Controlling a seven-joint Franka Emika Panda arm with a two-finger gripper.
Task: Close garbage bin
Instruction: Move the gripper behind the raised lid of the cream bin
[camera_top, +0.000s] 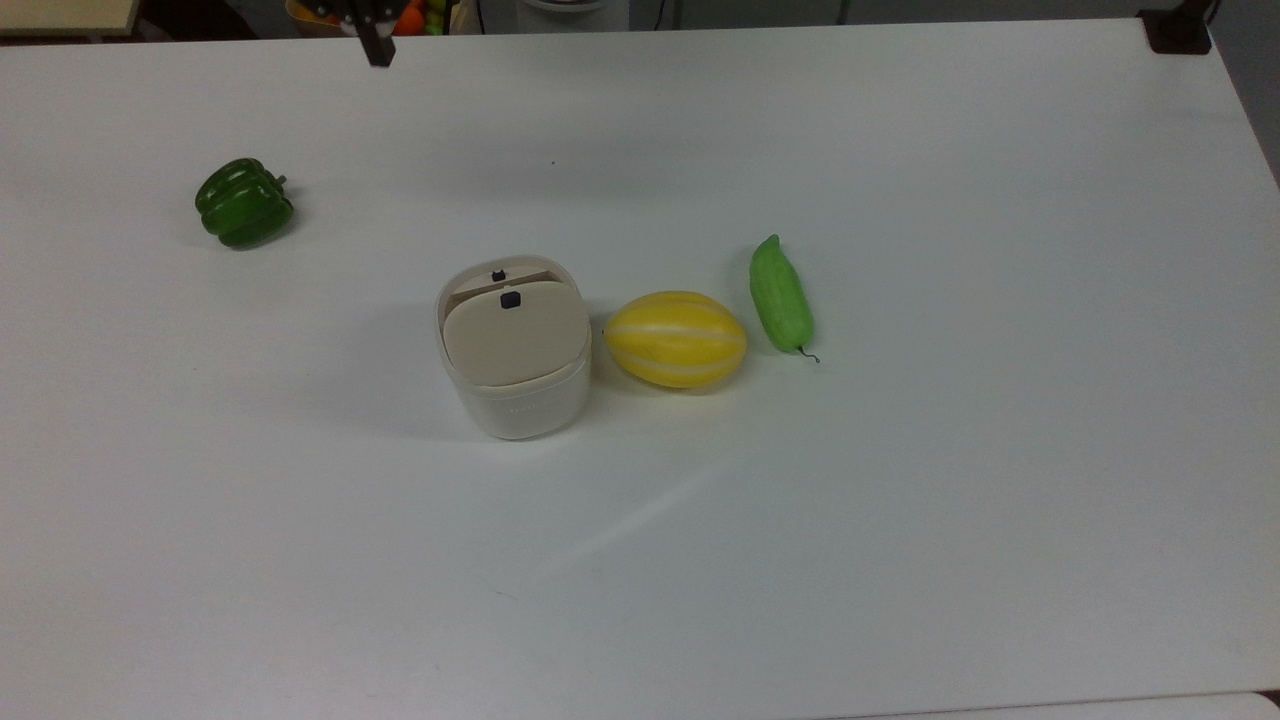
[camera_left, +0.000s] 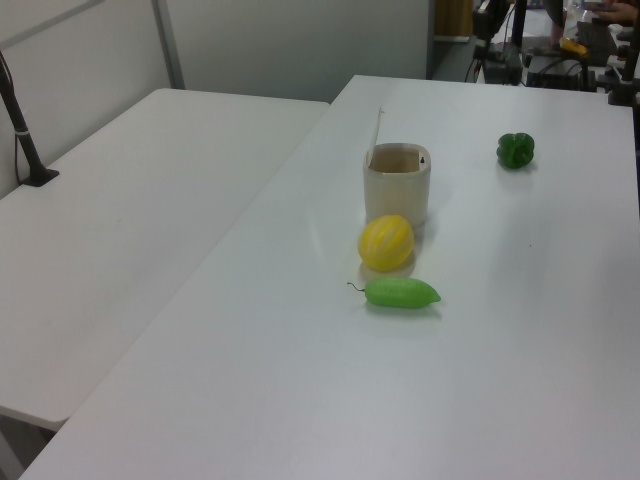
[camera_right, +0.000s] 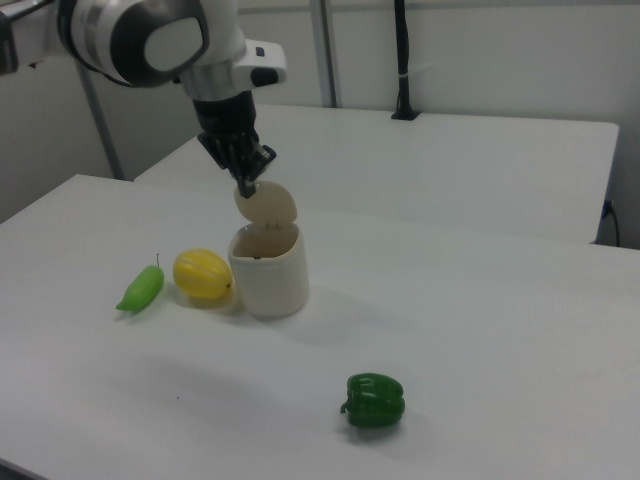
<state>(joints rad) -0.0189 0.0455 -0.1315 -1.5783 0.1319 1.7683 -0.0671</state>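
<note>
Right view, from near to far: a green pepper (camera_right: 374, 400) lies at the front of the table (camera_right: 500, 340), and behind it the garbage bin (camera_right: 268, 270) stands mid-table with a yellow melon (camera_right: 203, 275) just beside it and a green cucumber (camera_right: 141, 287) further along. Its lid (camera_right: 265, 203) stands upright on the far rim, so nothing of the closing is done. The gripper (camera_right: 245, 172) hangs above the lid; its fingers are closed. The whole push down remains.
</note>
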